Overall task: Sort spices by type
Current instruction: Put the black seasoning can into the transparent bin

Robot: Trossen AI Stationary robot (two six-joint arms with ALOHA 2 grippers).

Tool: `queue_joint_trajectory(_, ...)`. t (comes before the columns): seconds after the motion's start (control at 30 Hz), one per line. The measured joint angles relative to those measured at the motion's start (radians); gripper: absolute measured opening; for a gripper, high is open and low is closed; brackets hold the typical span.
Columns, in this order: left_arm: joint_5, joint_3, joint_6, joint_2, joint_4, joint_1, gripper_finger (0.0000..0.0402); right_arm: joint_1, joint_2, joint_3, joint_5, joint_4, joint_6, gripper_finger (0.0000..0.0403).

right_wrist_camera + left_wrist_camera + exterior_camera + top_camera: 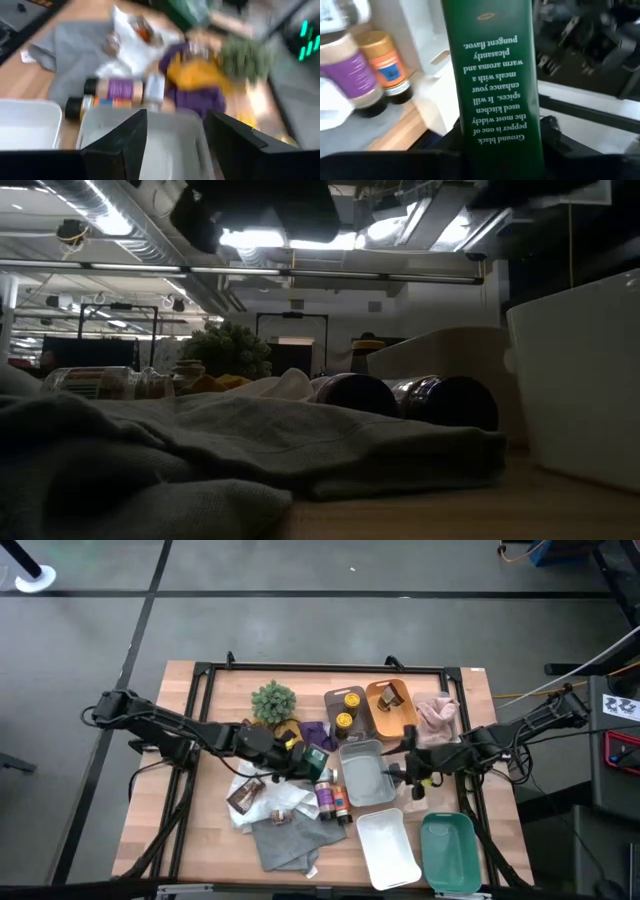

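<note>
Left hand [300,755] grips the green tin [492,85]; right hand [175,145] hangs wide above the grey tray [362,772].

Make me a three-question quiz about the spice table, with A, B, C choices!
1. Where are the two yellow-topped tins?
A. in the brown tray
B. in the white tray
C. in the teal tray

2. What colour is the tin in the left gripper?
A. red
B. green
C. blue

3. How are the right gripper jaws?
A. shut on a bottle
B. open, holding nothing
C. shut on a cloth

Answers:
1 A: both tins sit inside the brown tray.
2 B: the left wrist view shows a green tin with printed text.
3 B: its jaws stand apart with nothing between them.
</note>
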Motion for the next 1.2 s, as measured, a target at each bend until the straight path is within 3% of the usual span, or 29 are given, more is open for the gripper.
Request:
queue_joint_trajectory(0.2,0.008,0.0,-0.026,0.048,0.107,0.023,0.0123,0.0,0.106,0.0,0.038,0.22,-0.346,0.0202)
queue_joint_trajectory(0.43,0.009,0.0,-0.043,0.081,0.202,0.024,0.0123,0.0,0.291,0.0,0.247,0.499,-0.628,0.0202)
queue_joint_trajectory(0.53,0.007,0.0,-0.038,0.081,0.209,0.024,0.0123,0.0,0.357,-0.001,0.276,0.618,-0.703,0.0202)
queue_joint_trajectory(0.9,-0.002,0.0,-0.013,0.08,0.232,0.024,0.0123,-0.012,0.496,0.0,0.252,0.901,-0.754,0.0202)
queue_joint_trajectory(1.2,-0.002,0.0,-0.013,0.08,0.229,0.024,0.0123,-0.089,0.54,0.0,0.232,0.928,-0.754,0.0202)
